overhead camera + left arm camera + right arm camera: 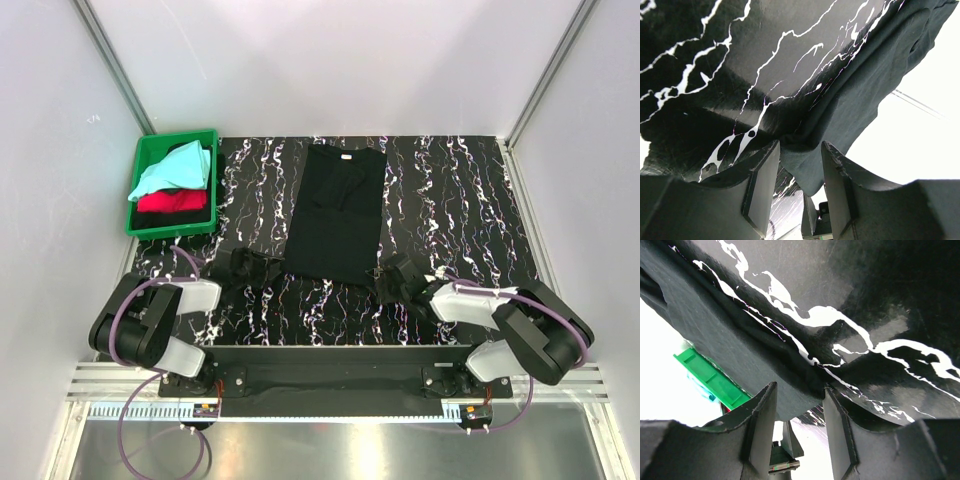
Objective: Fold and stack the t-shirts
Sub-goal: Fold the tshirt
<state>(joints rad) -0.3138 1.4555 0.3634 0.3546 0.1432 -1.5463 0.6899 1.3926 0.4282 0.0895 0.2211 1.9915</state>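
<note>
Black t-shirt [335, 215] lies flat right of green crate [170, 228]; aqua t-shirt [175, 168] and red t-shirt [170, 202] inside crate. Left gripper [799, 150] and right gripper [799, 390] straddle black hem corners, clamp unclear. Likely next: fold hem to collar.

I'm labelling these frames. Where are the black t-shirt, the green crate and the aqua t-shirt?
black t-shirt [337, 225]: top view, middle of its body.
green crate [170, 229]: top view, its near rim.
aqua t-shirt [177, 168]: top view, its middle.
</note>
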